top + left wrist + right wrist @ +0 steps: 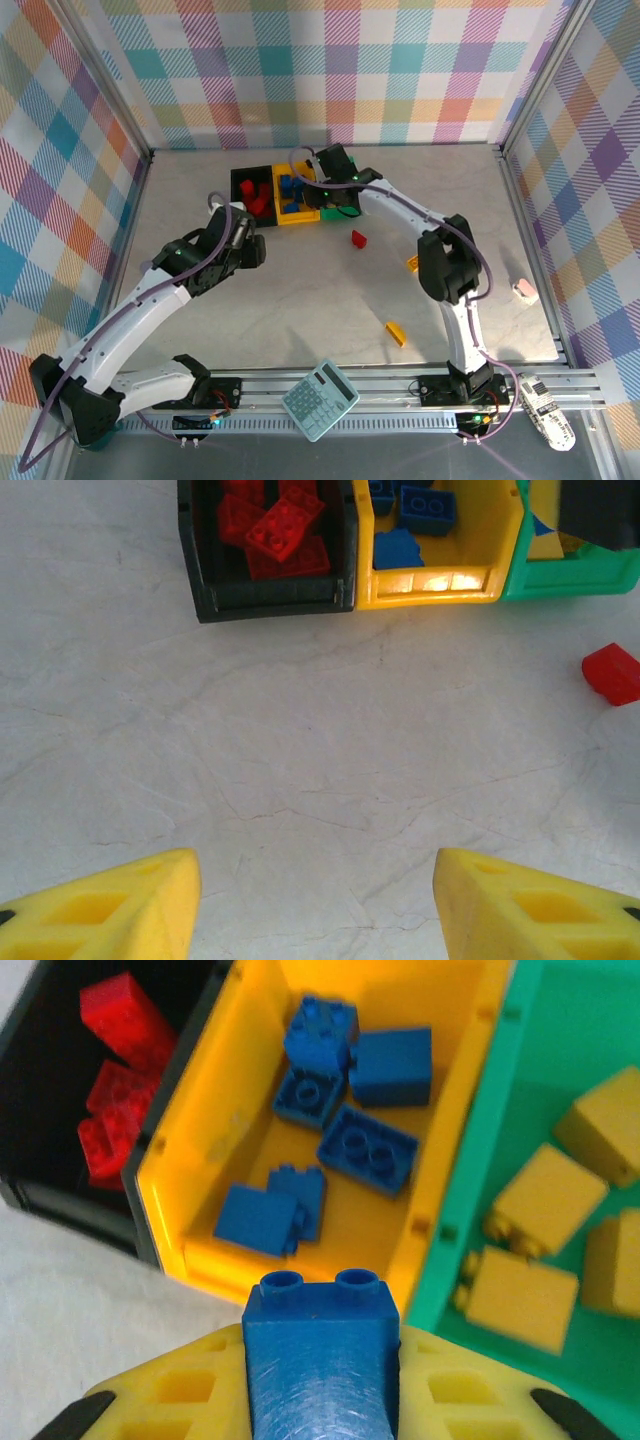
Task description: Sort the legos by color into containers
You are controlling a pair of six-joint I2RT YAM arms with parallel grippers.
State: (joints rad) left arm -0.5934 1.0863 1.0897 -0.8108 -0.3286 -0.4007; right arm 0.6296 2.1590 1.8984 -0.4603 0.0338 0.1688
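Top view: a small open black plastic bin (240,182) and a matching yellow bin (293,220) sit side by side midway along the table's (300,310) far edge; the right hand (335,192) hovers over them.

Left wrist view: the left hand (315,880) is empty, fingers (110,910) apart.

Right wrist view: the right hand is clamped on a blue studded plastic brick (320,1330) above the yellow bin's near wall. Carrying it further inside before releasing looks wise.

Bright, even light; glare on the yellow bin (430,582); wrist foregrounds blurred.
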